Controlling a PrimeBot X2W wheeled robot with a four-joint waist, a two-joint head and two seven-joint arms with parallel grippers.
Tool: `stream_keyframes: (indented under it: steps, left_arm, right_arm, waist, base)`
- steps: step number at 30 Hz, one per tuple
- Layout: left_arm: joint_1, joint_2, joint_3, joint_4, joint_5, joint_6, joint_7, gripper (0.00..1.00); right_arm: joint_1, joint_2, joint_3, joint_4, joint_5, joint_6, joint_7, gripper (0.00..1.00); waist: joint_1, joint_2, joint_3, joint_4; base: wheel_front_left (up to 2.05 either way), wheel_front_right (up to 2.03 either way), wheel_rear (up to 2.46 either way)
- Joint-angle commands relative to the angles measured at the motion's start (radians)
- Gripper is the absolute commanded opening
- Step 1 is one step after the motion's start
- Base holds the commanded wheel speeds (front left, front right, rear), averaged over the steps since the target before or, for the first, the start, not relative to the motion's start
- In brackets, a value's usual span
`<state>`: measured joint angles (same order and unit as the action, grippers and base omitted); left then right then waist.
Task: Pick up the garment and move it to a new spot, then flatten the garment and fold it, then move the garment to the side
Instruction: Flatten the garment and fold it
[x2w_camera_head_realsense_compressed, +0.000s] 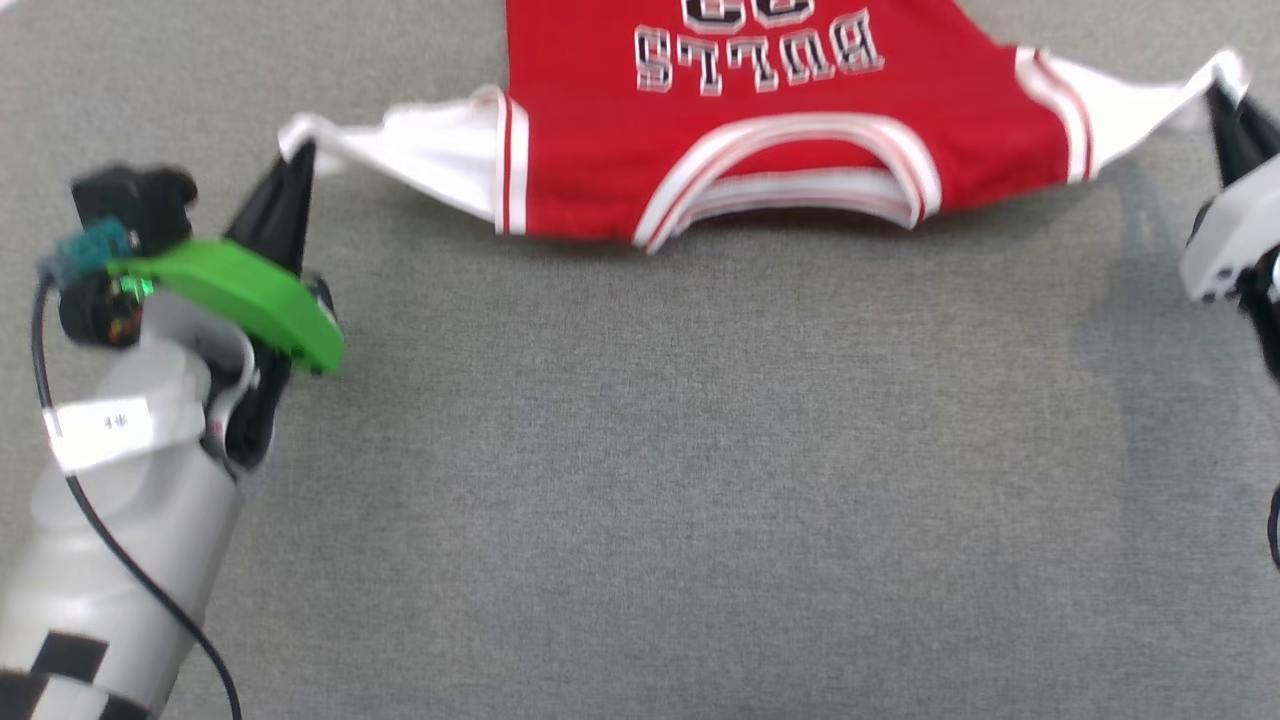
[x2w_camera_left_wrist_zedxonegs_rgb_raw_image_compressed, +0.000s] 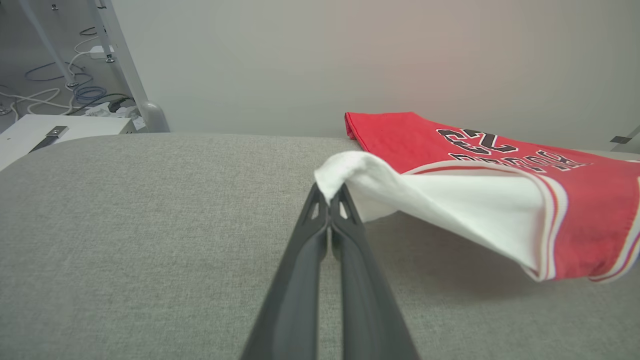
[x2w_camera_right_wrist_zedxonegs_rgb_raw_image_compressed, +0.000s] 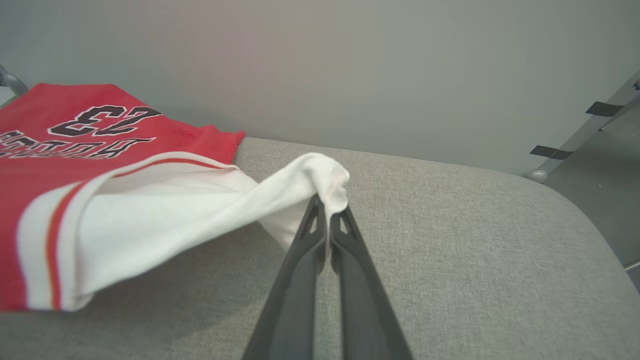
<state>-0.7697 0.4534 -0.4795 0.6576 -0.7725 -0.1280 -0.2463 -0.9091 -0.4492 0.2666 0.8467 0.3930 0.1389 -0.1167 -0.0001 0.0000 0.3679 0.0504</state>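
The garment (x2w_camera_head_realsense_compressed: 760, 150), a red T-shirt with white sleeves and a striped collar, hangs stretched across the far part of the grey table (x2w_camera_head_realsense_compressed: 650, 480), print side up. Its collar end is raised off the cloth and casts a shadow. My left gripper (x2w_camera_head_realsense_compressed: 297, 155) is shut on the tip of the left white sleeve (x2w_camera_left_wrist_zedxonegs_rgb_raw_image_compressed: 345, 170). My right gripper (x2w_camera_head_realsense_compressed: 1222, 95) is shut on the tip of the right white sleeve (x2w_camera_right_wrist_zedxonegs_rgb_raw_image_compressed: 320, 175). In the left wrist view my gripper (x2w_camera_left_wrist_zedxonegs_rgb_raw_image_compressed: 330, 192) pinches the sleeve; the right wrist view shows the other gripper (x2w_camera_right_wrist_zedxonegs_rgb_raw_image_compressed: 327, 202) doing the same.
A pale wall rises behind the table's far edge (x2w_camera_left_wrist_zedxonegs_rgb_raw_image_compressed: 225, 135). Cables (x2w_camera_left_wrist_zedxonegs_rgb_raw_image_compressed: 50, 95) and a metal leg (x2w_camera_left_wrist_zedxonegs_rgb_raw_image_compressed: 125, 65) lie beyond the table's left corner. A metal frame with black tape (x2w_camera_right_wrist_zedxonegs_rgb_raw_image_compressed: 590, 130) stands off the right corner.
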Motion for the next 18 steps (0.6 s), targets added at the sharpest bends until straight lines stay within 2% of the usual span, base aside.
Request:
stream_keyframes:
  steps: [1, 9, 18]
  left_arm:
    - [0.045, 0.018, -0.004, -0.008, -0.017, -0.003, 0.006, 0.0]
    - [0.225, 0.062, -0.067, -0.033, -0.031, -0.003, 0.071, 0.0]
    - [0.361, 0.101, -0.106, -0.074, -0.059, -0.001, 0.132, 0.0]
  right_arm:
    - [0.046, -0.017, 0.016, -0.026, 0.023, -0.008, 0.017, 0.0]
    - [0.27, -0.098, 0.12, -0.196, 0.125, -0.008, 0.167, 0.0]
    - [0.469, -0.169, 0.104, -0.341, 0.216, -0.008, 0.353, 0.0]
  waist:
    - [0.0001, 0.0, -0.081, -0.006]
    - [0.0001, 0.0, -0.169, -0.015]
    - [0.0001, 0.0, -0.256, -0.029]
  base:
    - [0.0, 0.0, 0.0]
    - [0.0, 0.0, 0.0]
    - [0.0, 0.0, 0.0]
